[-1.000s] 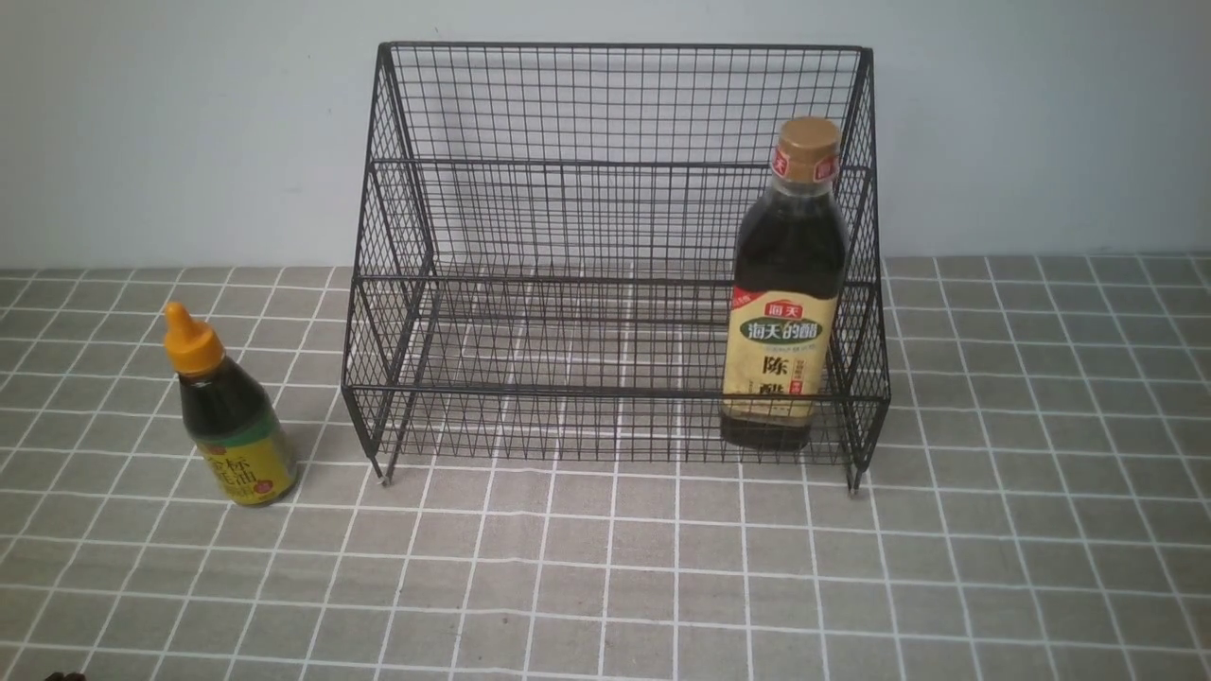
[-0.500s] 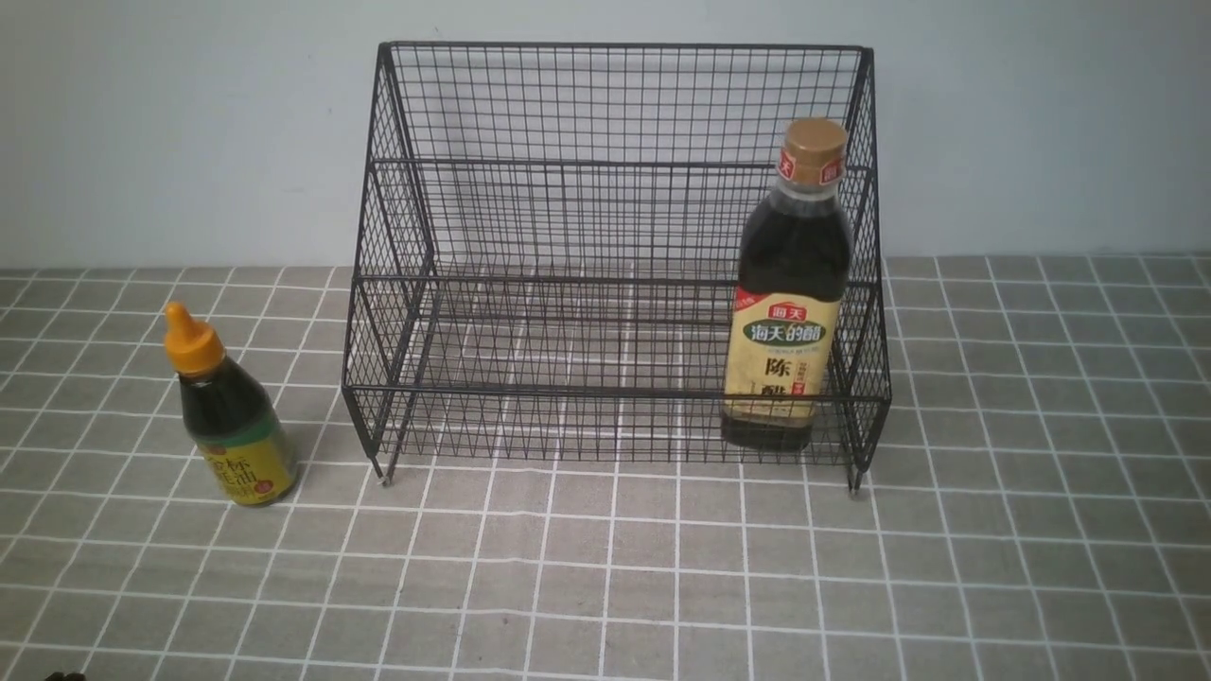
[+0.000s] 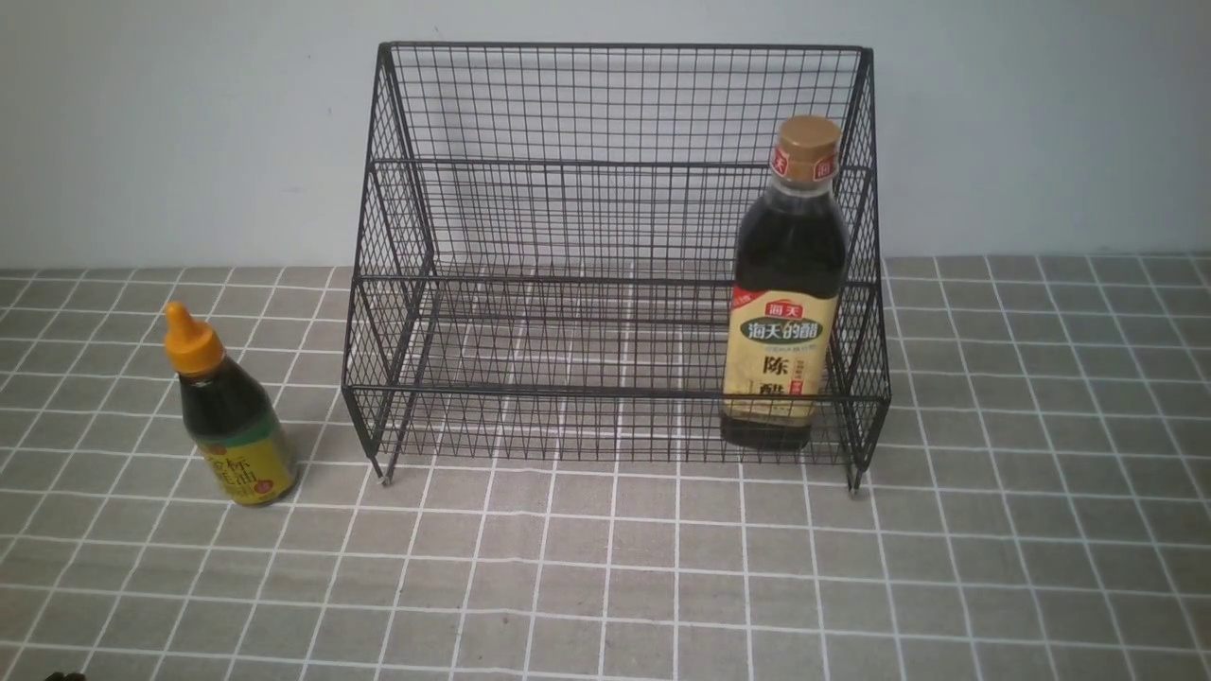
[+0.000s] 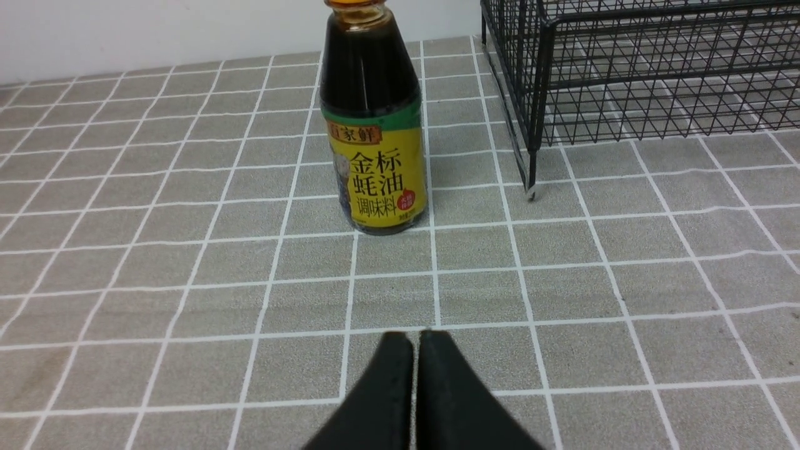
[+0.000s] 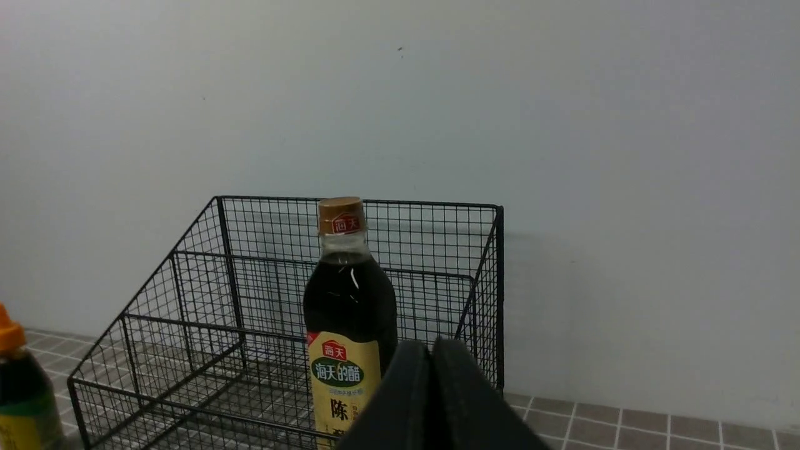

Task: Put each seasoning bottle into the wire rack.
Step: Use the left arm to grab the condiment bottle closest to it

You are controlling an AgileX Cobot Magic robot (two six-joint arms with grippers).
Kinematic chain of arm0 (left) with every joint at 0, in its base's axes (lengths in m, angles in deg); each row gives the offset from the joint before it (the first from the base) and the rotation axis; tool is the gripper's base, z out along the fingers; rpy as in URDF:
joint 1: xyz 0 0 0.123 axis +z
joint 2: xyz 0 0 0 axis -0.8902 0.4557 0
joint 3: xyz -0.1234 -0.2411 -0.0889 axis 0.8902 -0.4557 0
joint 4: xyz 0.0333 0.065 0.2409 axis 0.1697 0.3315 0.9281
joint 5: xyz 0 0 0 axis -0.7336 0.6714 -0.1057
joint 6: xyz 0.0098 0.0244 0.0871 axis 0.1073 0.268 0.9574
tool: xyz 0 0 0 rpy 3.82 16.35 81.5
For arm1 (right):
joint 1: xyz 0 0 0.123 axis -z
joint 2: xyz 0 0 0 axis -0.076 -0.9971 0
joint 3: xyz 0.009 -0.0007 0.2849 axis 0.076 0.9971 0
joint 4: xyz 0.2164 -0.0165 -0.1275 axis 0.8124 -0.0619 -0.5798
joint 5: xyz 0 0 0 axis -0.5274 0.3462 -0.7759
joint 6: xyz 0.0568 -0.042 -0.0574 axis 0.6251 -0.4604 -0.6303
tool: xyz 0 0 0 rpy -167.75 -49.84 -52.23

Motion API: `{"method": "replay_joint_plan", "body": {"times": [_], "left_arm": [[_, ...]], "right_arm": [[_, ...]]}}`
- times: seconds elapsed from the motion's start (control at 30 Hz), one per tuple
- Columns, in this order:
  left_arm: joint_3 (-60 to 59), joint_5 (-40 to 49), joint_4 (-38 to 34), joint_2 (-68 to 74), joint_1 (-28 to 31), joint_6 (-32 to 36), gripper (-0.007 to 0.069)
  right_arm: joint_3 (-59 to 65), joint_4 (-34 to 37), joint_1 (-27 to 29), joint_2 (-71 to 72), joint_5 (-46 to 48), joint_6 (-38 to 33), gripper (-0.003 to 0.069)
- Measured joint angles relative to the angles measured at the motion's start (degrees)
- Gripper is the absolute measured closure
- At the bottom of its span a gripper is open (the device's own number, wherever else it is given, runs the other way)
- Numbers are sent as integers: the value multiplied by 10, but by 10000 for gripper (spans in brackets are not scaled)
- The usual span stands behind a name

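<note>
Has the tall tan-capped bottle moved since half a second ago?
Yes, slightly: the tall bottle has tipped its cap leftward, away from the wire rack's right edge; base unchanged.

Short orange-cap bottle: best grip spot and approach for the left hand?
Short bottle: probably the round body at the label, left hand opened, coming level from the front. It stands upright, apart from the rack; the pointed cap tapers and may slip.

I take this for a test bench dressed as a kitchen counter; grey checked cloth (image 3: 605,586); plain pale wall (image 3: 170,132) at the far side; wire rack (image 3: 615,104) with a seasoning bottle (image 3: 790,255).
</note>
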Motion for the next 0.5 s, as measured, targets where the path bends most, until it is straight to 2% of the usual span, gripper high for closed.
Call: {"method": "replay_joint_plan", "body": {"times": [0.23,0.33,0.4,0.5], "left_arm": [[0,0,0,0,0,0,631],[0,0,0,0,0,0,631],[0,0,0,0,0,0,631],[0,0,0,0,0,0,631]], "right_arm": [[56,-8,8,0,-14,-13,671],[84,-16,45,0,-15,-13,671],[125,-18,116,0,-15,-13,671],[176,-17,178,0,-14,-13,671]]}}
